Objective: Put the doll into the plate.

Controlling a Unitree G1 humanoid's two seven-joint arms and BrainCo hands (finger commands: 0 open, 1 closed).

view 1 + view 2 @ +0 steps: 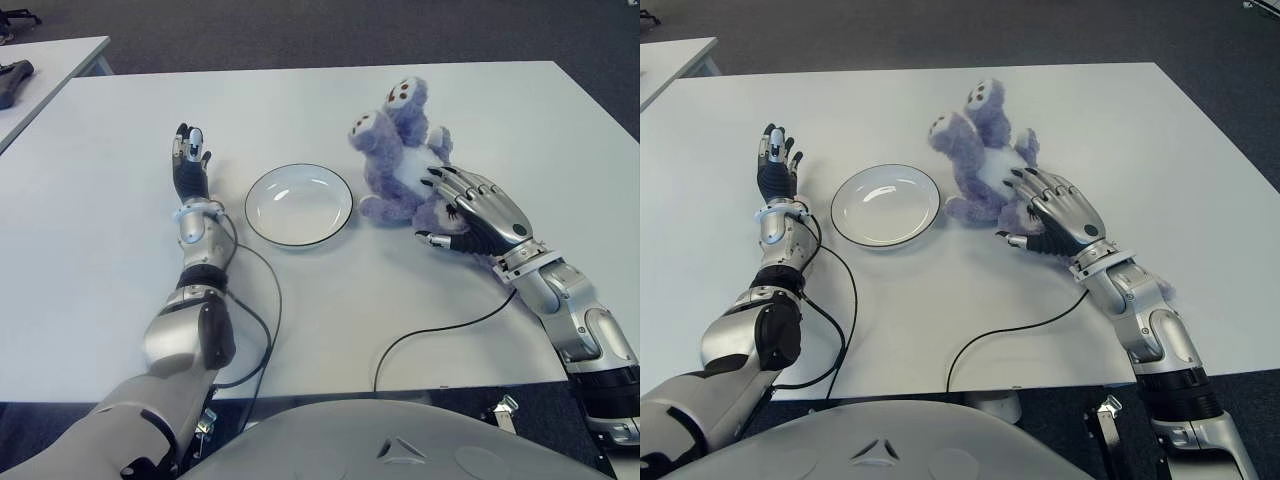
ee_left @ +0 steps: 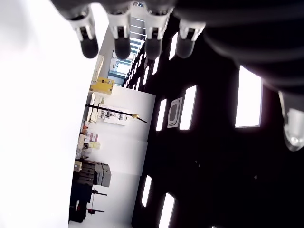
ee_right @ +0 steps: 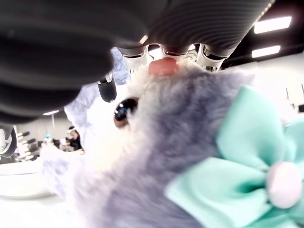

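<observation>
Here, a smooth white tabletop [image 1: 400, 310] is seen from above. At its left, the left hand [image 1: 190, 165] is shown with dark fingers extended and slightly apart, nothing held; it lies left of the plate, and contact with the tabletop cannot be judged. A thin black cable [image 1: 265, 300] is looped beside the metallic forearm.

Just right of that hand, a round, shallow white plate [image 1: 298, 205] with a thin dark rim is set on the tabletop; it is glossy and holds nothing.

Further right, just beside the plate but apart from its rim, the doll [image 1: 400, 155] is found: a fluffy lilac plush animal with a white belly, lying on its back with paws raised, dark red pads showing on the soles. The right hand [image 1: 470, 210] is laid over the doll's head end, its segmented silver-and-black fingers curved down over the fur, the thumb spread out to the side toward the tabletop.

Details hidden from the eye views are given by the right wrist view: a glossy brown eye [image 3: 122, 111], a pink nose [image 3: 164, 66] beneath the fingertips [image 3: 107, 90], and a mint-green satin bow [image 3: 242, 161] with a pale pink centre. In the left wrist view only the fingertips [image 2: 118, 42] are seen, straight and parted, against a ceiling with light panels.
</observation>
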